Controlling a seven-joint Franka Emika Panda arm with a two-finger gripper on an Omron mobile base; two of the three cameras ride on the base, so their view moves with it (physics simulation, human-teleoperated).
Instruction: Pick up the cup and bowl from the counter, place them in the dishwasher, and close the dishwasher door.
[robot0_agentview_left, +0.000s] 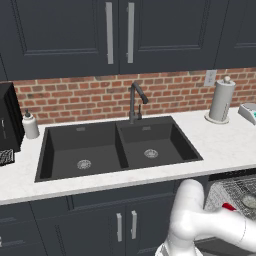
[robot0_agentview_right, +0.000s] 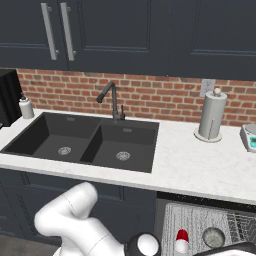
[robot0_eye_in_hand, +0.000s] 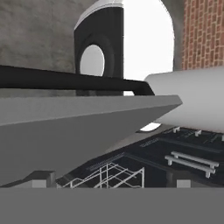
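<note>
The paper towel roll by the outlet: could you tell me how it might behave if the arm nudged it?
The paper towel roll stands tall on a narrow base, so a push near the top would probably tip it. It looks light for its size. On its side, its round shape would likely let it roll along the counter.

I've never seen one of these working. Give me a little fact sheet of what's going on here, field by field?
Setting: simulated kitchen, white counter around a black double sink
Dishwasher: open, wire rack pulled out below the counter
Cup: red, already on the rack
Bowl: grey, on the rack beside the cup
Arm: reaching low toward the rack
Gripper: open, holding nothing
On the counter: paper-towel roll, soap bottle
Left to do: close the dishwasher door
</note>
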